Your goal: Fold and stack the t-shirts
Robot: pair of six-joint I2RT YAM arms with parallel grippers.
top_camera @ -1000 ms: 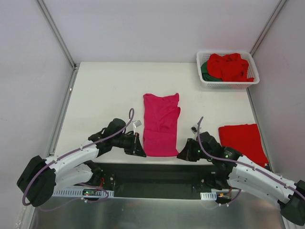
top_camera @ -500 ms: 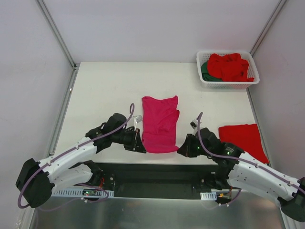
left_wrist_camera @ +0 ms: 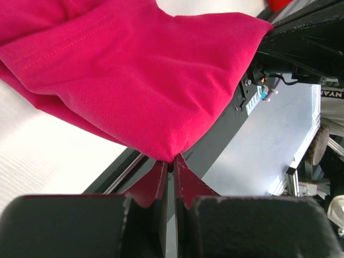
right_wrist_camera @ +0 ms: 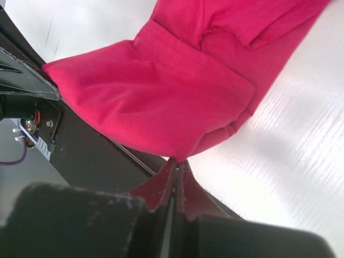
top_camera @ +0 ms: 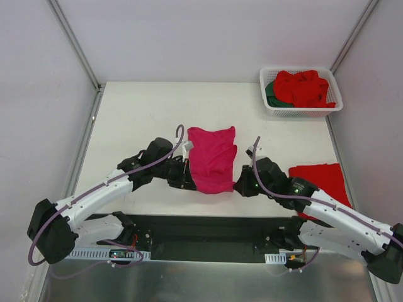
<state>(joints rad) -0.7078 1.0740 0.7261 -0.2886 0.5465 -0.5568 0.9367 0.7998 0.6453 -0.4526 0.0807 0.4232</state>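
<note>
Left gripper [top_camera: 187, 178] and right gripper [top_camera: 240, 187] are each clamped on a near corner of one soft magenta t-shirt [top_camera: 213, 157], lying folded long mid-table [top_camera: 138, 113]. I count one flat red t-shirt [top_camera: 321, 182] at right, and one slotted white basket [top_camera: 301, 112] holding crumpled red cloth [top_camera: 305, 88] and green cloth [top_camera: 271, 93].

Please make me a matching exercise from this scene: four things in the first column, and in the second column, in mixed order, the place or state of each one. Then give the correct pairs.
Column one
1. magenta t-shirt
2. folded red t-shirt
3. white basket
4. dark green t-shirt

Column two
A. in the basket, mostly under crumpled red cloth
B. at the far right corner of the table
C. near corners pinched by the left end effector and the right end effector
D. lying flat near the table's right edge

Pairs: 1-C, 2-D, 3-B, 4-A
</note>
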